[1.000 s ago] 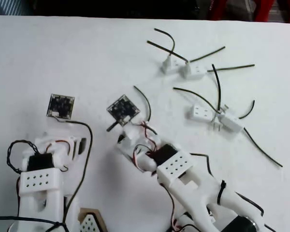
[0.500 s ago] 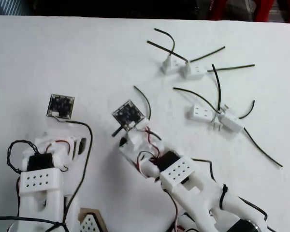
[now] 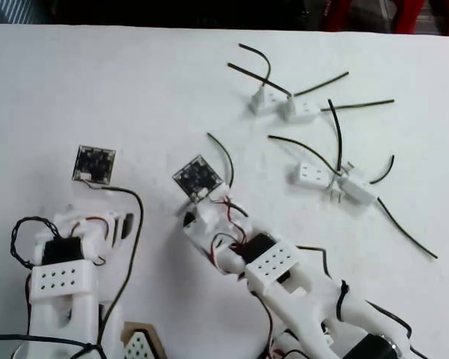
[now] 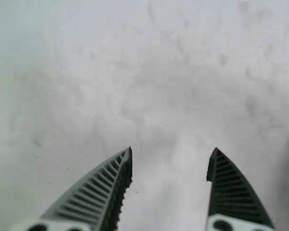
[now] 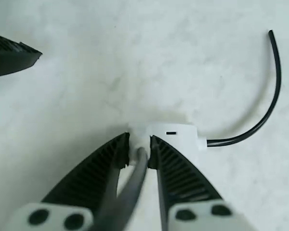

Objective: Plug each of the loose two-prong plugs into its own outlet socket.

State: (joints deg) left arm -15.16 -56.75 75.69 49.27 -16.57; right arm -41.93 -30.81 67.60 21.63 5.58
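Right gripper [image 5: 138, 140]: pinched on the near end of a white plug [image 5: 172, 136].
Plug: blocky, held between the right gripper's fingers; its black cord [image 5: 260, 120] runs back between them toward the camera.
Left gripper [image 4: 171, 156]: jaws spread above the bare white table [image 4: 144, 72].
Socket [image 3: 312, 174]: white block, right at the right gripper's fingertips, its black cord curling away.

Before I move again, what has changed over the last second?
The right arm drew back slightly toward its base, its wrist shifting down and right in the high view. The right gripper has its fingers shut on the white connector, whose black wire moved with the gripper. The left gripper, open, and the other wired pieces stayed put.
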